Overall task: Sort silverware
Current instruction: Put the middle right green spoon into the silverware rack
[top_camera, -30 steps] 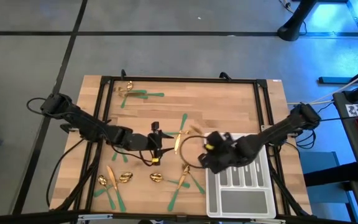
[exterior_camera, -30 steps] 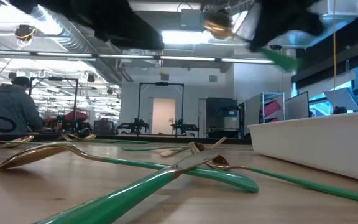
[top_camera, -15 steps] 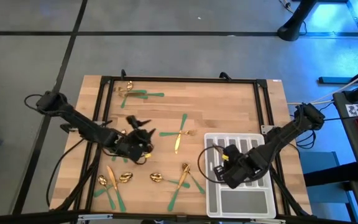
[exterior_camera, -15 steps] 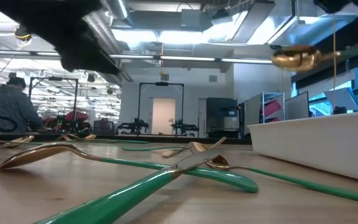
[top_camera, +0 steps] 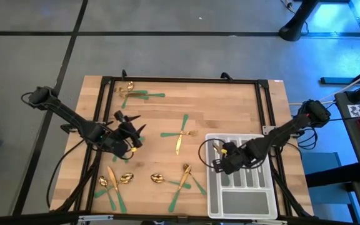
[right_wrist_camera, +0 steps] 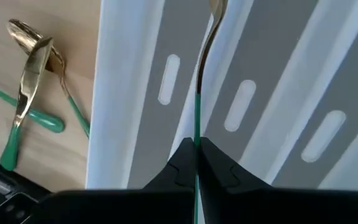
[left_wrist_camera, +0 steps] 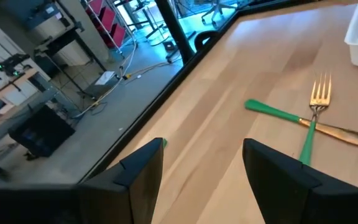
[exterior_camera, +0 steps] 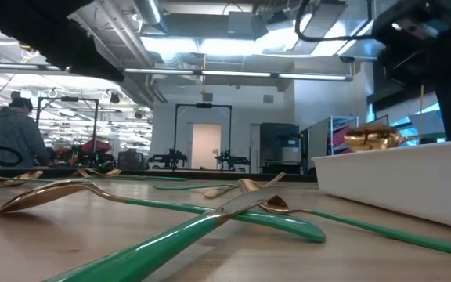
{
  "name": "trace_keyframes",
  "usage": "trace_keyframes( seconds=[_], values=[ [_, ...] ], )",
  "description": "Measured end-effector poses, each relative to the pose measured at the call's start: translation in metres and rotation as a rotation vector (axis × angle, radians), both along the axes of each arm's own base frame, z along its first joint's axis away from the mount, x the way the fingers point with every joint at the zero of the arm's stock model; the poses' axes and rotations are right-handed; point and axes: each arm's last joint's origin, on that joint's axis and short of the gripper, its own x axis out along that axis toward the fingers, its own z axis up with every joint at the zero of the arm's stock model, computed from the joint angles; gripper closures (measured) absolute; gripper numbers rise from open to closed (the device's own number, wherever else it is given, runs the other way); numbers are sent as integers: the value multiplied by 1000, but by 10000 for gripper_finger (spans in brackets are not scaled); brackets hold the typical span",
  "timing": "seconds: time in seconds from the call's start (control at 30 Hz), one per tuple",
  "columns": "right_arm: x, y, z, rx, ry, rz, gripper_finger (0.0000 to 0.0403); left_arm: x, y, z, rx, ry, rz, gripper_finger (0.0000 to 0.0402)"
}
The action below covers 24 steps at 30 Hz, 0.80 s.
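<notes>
Two arms were seen over a wooden table (top_camera: 230, 106), silverware scattered on it and a grey divided tray (top_camera: 212, 200) at its right front corner.

Largest to smallest: the right gripper (right_wrist_camera: 196, 144) was held above the tray's narrow slots, its fingers clamped tight on the green handle of a spoon (right_wrist_camera: 202, 74); the gold bowl showed just above the tray wall in the low view. The left gripper (top_camera: 128, 129) was raised over the table's left side, jaws spread wide, nothing between them. Loose silverware was noted in groups: a crossed fork (left_wrist_camera: 314, 115) and knife (top_camera: 178, 143) mid-table, a cluster (top_camera: 132, 92) at the far left edge, more pieces (top_camera: 116, 181) along the front, left of the tray. A seated person (exterior_camera: 16, 133) was visible in the room behind.
</notes>
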Motion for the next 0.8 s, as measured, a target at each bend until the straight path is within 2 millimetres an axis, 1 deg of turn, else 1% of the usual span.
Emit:
trace_keyframes(
  seconds=[0.23,0.4,0.57,0.8],
  values=[
    [-6,-3,-4,-11,73,-17,401,-8,1,-13,-13,3,-4,190],
    [-4,-7,-4,27,91,-55,401,-8,1,-13,-14,0,-5,190],
    [-3,-15,-15,61,99,-98,401,-7,1,-13,-12,2,-6,190],
    [-7,-19,-26,69,122,-127,401,-7,1,-13,-12,1,-6,190]
  ],
)
